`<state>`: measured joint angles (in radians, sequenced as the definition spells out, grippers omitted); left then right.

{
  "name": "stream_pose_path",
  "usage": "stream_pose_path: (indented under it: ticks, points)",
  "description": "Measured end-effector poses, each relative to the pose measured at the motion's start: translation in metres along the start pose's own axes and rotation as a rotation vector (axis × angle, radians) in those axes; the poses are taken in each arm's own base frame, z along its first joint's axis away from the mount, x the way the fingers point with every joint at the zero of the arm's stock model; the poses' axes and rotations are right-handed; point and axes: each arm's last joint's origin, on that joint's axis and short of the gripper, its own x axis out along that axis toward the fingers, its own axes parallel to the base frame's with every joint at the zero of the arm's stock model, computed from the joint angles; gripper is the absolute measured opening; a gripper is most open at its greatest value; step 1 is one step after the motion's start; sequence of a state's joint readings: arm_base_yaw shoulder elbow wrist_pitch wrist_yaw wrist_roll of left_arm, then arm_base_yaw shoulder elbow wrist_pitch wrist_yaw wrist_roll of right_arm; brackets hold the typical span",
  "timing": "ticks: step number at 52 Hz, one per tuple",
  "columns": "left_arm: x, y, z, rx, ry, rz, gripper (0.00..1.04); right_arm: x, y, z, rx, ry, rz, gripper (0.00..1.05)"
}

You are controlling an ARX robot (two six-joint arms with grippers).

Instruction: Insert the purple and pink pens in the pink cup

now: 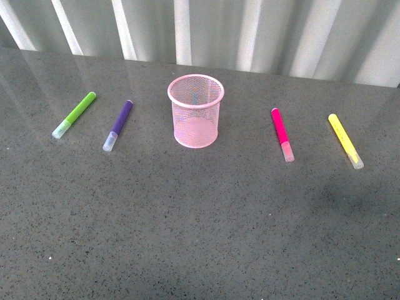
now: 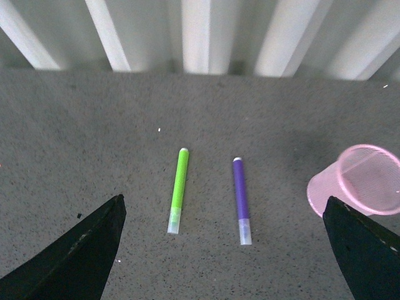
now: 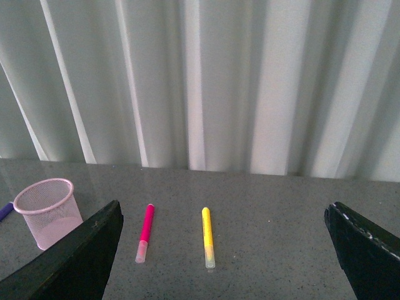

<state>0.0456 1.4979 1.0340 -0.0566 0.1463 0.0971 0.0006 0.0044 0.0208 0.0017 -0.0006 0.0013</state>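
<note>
**Desk:** What's nearest the camera?

**Photographer:** Bare grey table [image 1: 200,237]; neither arm shows in the front view. Each wrist view shows its own gripper: the left gripper [image 2: 224,203] and the right gripper [image 3: 224,206] both hang above the table with jaws wide apart, holding nothing.

**Desk:** And the pens?

**Photographer:** All lie flat, clear caps toward the robot. The purple pen [image 1: 119,125] lies left of the pink cup [image 1: 195,128], with a green marker [image 1: 75,114] just beyond it on the outside. The pink pen [image 1: 282,133] lies right of the cup, with a yellow marker [image 1: 345,140] further right. The cup stands upright mid-table and looks empty, well apart from all four. Behind it hangs a pale pleated backdrop [image 1: 206,31].

**Desk:** So nothing is done yet. Where could it go wrong?

**Photographer:** As I judge it, in three places. Each task pen has a decoy near it, so a slightly off descent could close on green or yellow. The round barrels could roll if a finger nudges one first. And the wire-mesh cup looks light: a pen tip catching its rim could push or tip it.
</note>
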Motion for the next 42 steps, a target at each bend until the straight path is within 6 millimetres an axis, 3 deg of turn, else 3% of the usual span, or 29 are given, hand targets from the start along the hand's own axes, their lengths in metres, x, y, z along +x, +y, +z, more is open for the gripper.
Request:
stream_pose_path:
  ticks: [9,18,30,42]
  points:
    - [0.073,0.017,0.013,-0.057,0.189,-0.007,0.98,0.000,0.000,0.000,0.000,0.000,0.000,0.98]
    - [0.121,0.014,0.010,-0.050,0.328,-0.022,0.98,0.000,0.000,0.000,0.000,0.000,0.000,0.98]
    - [0.168,0.001,-0.011,-0.017,0.424,-0.031,0.98,0.000,0.000,0.000,0.000,0.000,0.000,0.98]
    - [0.192,-0.016,-0.024,0.011,0.455,-0.072,0.98,0.000,0.000,0.000,0.000,0.000,0.000,0.98]
